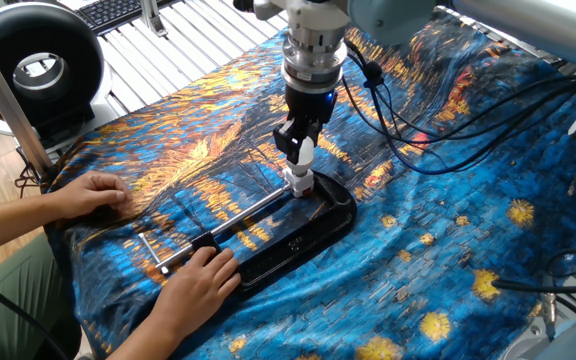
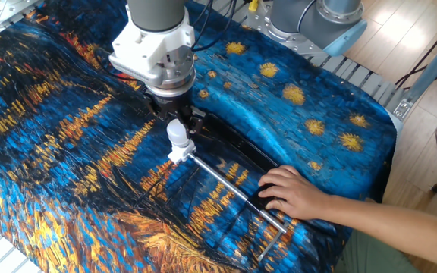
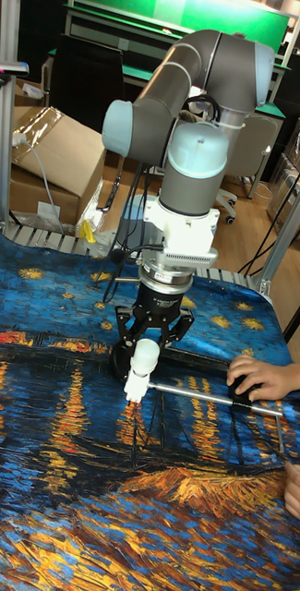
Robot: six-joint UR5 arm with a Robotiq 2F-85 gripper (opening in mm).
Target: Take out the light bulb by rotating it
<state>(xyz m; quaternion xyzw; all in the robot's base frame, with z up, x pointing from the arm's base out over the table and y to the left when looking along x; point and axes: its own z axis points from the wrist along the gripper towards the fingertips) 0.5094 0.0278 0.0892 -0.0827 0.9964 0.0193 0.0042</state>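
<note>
**UR5 gripper closed on bulb at lamp socket**

No brand marks, labels or legible writing can be read on the arm, the lamp or the cloth; small marks on the black lamp base (image 1: 303, 235) are too fine to make out.

The gripper (image 1: 302, 152) points straight down over the light bulb (image 1: 305, 153). Its two black fingers (image 3: 126, 325) sit against either side of the white globe, nearly closed, holding it. The bulb stands upright in a short white socket (image 2: 179, 154) at the end of a metal rod (image 2: 230, 186) that runs along the lamp base.

One human hand (image 2: 294, 193) presses on the far end of the base; another hand (image 1: 93, 190) lies flat on the cloth nearby.

Surface: a table draped with a blue and orange painted-style cloth (image 1: 448, 250). Slatted metal decking shows beyond the cloth edges. Room: wood floor, cardboard boxes (image 3: 62, 148), a black ring-shaped device (image 1: 33, 65), and a keyboard (image 1: 113, 12).
</note>
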